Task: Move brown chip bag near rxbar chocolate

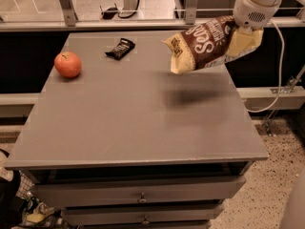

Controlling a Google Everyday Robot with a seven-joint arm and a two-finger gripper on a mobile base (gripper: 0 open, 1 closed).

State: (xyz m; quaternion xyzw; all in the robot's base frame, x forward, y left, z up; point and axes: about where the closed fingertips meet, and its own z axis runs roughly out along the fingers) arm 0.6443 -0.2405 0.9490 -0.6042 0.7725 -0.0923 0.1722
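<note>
The brown chip bag (205, 44) hangs in the air above the right back part of the grey table (133, 118), tilted with its tan end pointing left. My gripper (240, 32) is shut on the bag's right end, at the upper right of the view. The bag's shadow lies on the table below it. The rxbar chocolate (120, 48), a small black bar, lies flat near the table's back edge, to the left of the bag and apart from it.
A red apple (67, 64) sits at the table's left back. A rail with metal posts (190, 4) runs behind the table. A white cable (279, 75) hangs at the right. Drawers (140, 197) are under the table top.
</note>
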